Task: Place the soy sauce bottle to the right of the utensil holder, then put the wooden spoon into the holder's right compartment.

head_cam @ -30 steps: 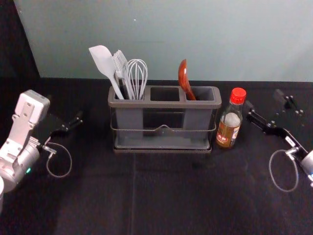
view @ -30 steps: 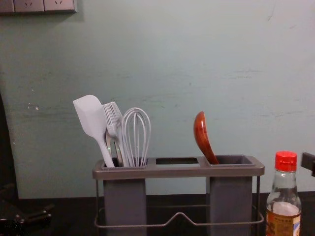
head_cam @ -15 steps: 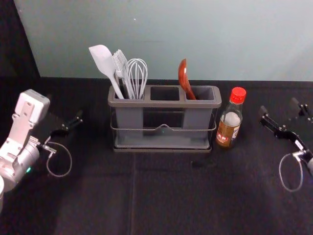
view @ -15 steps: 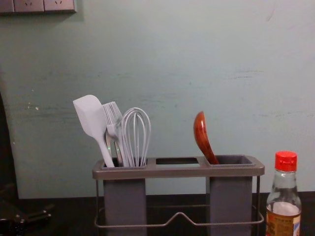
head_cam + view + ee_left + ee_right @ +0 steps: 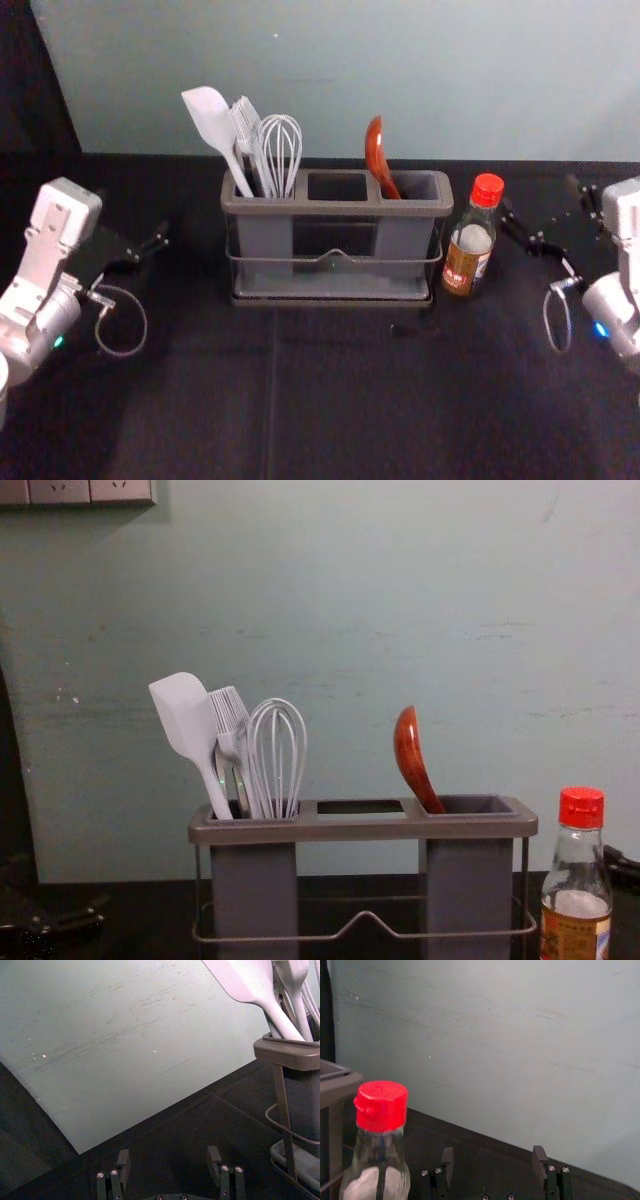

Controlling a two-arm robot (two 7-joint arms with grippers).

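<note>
The soy sauce bottle (image 5: 469,246) with its red cap stands upright just right of the grey utensil holder (image 5: 336,213). The wooden spoon (image 5: 376,158) leans in the holder's right compartment, bowl up; in the chest view the spoon (image 5: 413,757) tilts left. My right gripper (image 5: 541,198) is open, to the right of the bottle and apart from it. In the right wrist view nothing lies between the fingers of the gripper (image 5: 493,1161), and the bottle (image 5: 379,1140) is beside them. My left gripper (image 5: 133,216), also open and empty, is parked left of the holder; left wrist view: gripper (image 5: 169,1161).
A white spatula (image 5: 212,128), a fork-like utensil and a whisk (image 5: 281,160) stand in the holder's left compartment. The dark table (image 5: 340,400) runs back to a pale wall (image 5: 340,80). A cable loop hangs from each arm.
My right gripper first moved right, away from the bottle, then came back left, and more of the right arm now shows at the edge. The bottle, spoon and left arm have stayed put.
</note>
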